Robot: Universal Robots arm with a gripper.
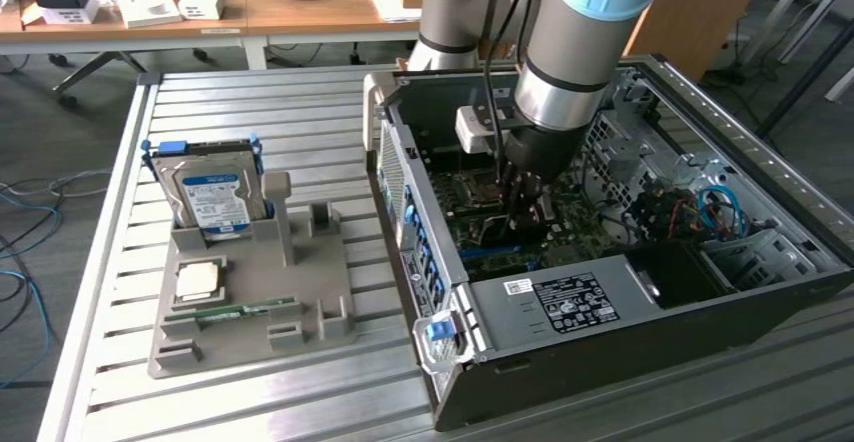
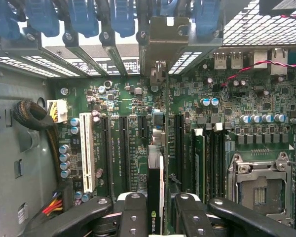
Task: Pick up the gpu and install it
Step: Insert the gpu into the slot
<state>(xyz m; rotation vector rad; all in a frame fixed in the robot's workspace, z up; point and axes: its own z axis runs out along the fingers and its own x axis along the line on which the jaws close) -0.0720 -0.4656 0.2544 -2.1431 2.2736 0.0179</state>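
My gripper reaches down into the open computer case, over the green motherboard. In the wrist view the gpu is seen edge-on as a thin dark card with a logo, clamped between my two black fingers. The gripper is shut on it. The card's silver bracket lines up with an opening in the case's rear slot row. The card stands over the long dark expansion slots. I cannot tell whether its edge sits in a slot.
A white expansion slot, the memory slots and the empty CPU socket flank the card. Outside the case, a grey holder carries a hard drive, a processor and a memory stick. Cables hang inside the case.
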